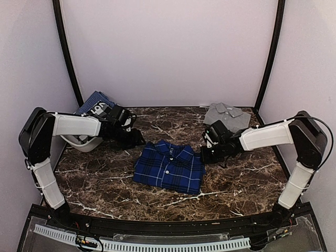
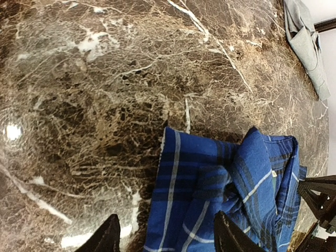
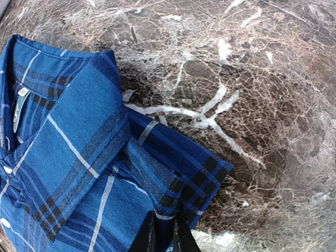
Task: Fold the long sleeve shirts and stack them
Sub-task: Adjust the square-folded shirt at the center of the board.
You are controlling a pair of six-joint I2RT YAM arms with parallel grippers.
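Two shirts are on the dark brown marbled tabletop. The royal-blue and black plaid cloth shirt lies folded into a compact rectangle at the centre, collar toward the back wall and white buttons running down its front. The plain grey collared shirt sits folded at the far right corner, well apart from the plaid one.

On the left, the left gripper is just off the plaid shirt's far left corner. Its fingers are spread wide, with the cloth's edge lying below between them and nothing gripped.

On the right, the right gripper is pressed against the shirt's right shoulder. Its fingers are drawn almost together, and the folded edge lies right at that narrow gap, not yet pinched.

A blue patterned cloth lies in a white basket in the far left corner, behind the left arm.
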